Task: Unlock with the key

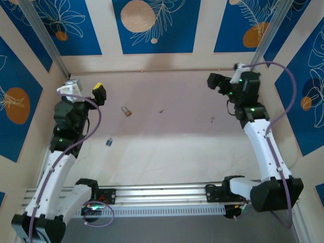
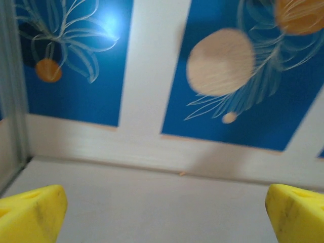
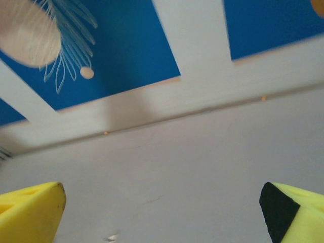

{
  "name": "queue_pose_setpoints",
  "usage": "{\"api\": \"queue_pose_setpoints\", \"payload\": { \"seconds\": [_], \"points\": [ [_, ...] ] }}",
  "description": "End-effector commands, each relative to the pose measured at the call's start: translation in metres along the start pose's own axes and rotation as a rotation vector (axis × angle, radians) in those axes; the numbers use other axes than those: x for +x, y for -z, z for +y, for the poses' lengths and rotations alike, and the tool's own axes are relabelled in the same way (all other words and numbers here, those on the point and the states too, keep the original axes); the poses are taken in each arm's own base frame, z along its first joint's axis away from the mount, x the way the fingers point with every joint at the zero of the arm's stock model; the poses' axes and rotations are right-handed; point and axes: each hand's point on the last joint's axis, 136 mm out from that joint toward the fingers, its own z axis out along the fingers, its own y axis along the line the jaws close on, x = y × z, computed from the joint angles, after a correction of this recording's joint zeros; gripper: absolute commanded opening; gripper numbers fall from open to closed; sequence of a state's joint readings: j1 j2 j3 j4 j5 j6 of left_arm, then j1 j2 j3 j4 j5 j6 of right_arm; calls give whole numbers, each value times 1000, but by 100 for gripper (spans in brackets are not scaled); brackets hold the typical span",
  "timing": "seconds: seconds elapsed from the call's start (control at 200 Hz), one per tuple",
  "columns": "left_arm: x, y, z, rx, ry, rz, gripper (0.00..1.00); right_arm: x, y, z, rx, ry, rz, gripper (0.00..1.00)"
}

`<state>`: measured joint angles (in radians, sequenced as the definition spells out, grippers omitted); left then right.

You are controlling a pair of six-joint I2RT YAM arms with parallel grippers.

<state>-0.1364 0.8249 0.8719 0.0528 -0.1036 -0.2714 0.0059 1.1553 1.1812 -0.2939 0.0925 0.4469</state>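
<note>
The table [image 1: 167,152] is a pale, matte, flat sheet, walled in by light wood boards bearing glossy blue panels [image 1: 152,20] with white leaf lines and round tan and orange spots. A ribbed silvery rail [image 1: 162,191] runs along its near edge.

The left arm [image 1: 58,157], white shells over black joints with a lilac cable, rises from its base and bends forward, its wrist ending left of the padlock [image 1: 126,111]. The right arm [image 1: 263,142], built the same, leans up and back, its wrist well to the right of the padlock and farther toward the back wall.

In its wrist view the left gripper [image 2: 164,215] stands wide, its blunt yellow fingertips [image 2: 30,212] at opposite edges of the picture above bare table, holding nothing. The right gripper [image 3: 162,212] is equally wide and empty, and one yellow fingertip [image 3: 296,212] carries a black inner face.

The padlock is small, brass-coloured and boxy, with a thin shackle, lying flat and alone. The keys, tiny and thin, lie on the table well to the right of the padlock, apart from both grippers.
</note>
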Motion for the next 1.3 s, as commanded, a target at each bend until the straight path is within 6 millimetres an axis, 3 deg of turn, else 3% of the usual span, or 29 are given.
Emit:
{"api": "queue_pose_setpoints", "payload": {
  "seconds": [0.0, 0.075, 0.175, 0.315, 0.455, 0.74, 1.02, 1.296],
  "points": [
    [27, 11, 6, -10, 211, 86, 100, 78, 0, -37, -3, -431, 333, 99],
    [21, 11, -6, 70, 191, 66, 100, 82, 0, -41, -82, -468, 351, 97],
    [22, 2, -11, 89, 191, 102, 100, 91, 2, -49, -39, -457, 386, 92],
    [36, -23, 1, -18, 191, 243, 100, 106, 0, -62, 45, -467, 440, 83],
    [58, -45, 7, -86, 201, 395, 100, 122, -3, -52, 52, -379, 482, 81],
    [138, -76, 17, -225, 306, 732, 84, 150, -6, -31, 70, -250, 554, 82],
    [214, -86, -10, -326, 320, 1000, 84, 163, -5, -25, 46, -232, 562, 82],
    [283, -98, -10, -514, 385, 1240, 80, 188, -2, -25, 26, -248, 590, 82]
  ]
}}
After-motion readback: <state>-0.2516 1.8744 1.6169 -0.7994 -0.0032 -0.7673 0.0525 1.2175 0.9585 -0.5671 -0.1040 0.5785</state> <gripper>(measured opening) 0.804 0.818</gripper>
